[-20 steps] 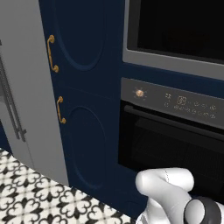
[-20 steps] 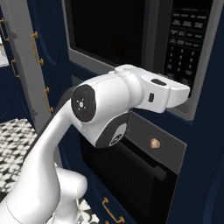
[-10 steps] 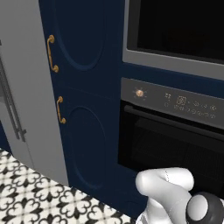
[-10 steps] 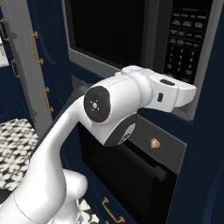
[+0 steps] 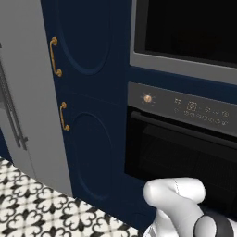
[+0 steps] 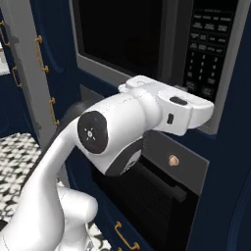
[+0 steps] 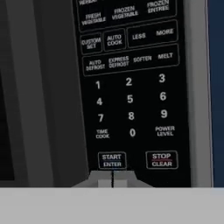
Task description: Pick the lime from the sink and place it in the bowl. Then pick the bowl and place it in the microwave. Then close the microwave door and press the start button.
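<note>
The claw (image 7: 113, 179) is clenched tight with nothing in it, its two tips pressed together into one blunt point just below the START/ENTER button (image 7: 112, 160) on the microwave's (image 6: 162, 54) keypad, at the lower left of the panel's bottom row. The STOP/CLEAR button (image 7: 161, 159) sits just to the right on that same row, with the digit keys above. From the right base camera the white hand reaches in toward the lower part of the control panel at the microwave's right edge, and the microwave door (image 6: 120, 41) lies flush and shut, its dark glass to the left of the keypad. The bowl and lime are presumably inside; the glass is too dark to tell. The step in hand looks like the last one: pressing start. To do it well, the joined tips should rise a touch so they centre on the button's face, then push straight in along the hand's axis, without sideways drift toward the neighbouring key. Below the microwave is the black wall oven (image 5: 185, 157) with its knob (image 5: 147, 98), well apart from the work.
</note>
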Motion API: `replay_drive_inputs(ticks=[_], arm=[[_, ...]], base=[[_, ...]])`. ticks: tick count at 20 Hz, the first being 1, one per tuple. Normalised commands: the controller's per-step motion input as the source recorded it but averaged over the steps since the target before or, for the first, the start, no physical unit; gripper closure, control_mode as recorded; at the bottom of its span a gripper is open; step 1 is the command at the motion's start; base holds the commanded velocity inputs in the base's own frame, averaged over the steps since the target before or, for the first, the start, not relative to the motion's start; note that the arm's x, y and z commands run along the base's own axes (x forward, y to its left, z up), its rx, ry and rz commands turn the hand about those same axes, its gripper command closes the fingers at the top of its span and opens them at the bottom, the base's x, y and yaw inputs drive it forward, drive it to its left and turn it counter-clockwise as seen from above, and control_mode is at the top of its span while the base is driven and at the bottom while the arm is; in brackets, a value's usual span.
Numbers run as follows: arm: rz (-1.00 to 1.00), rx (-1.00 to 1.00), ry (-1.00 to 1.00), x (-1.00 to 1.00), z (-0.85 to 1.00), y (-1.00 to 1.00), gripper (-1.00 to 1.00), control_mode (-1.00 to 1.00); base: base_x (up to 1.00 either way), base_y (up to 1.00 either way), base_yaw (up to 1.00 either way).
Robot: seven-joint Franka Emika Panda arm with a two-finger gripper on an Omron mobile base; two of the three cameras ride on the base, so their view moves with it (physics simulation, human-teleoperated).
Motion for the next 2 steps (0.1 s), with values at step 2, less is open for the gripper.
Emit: replay_drive_inputs(ticks=[2], arm=[[0.00, 0.00, -0.19, -0.54, 0.08, 0.29, 1.00, -1.00]], base=[[0.00, 0.00, 0.00]])
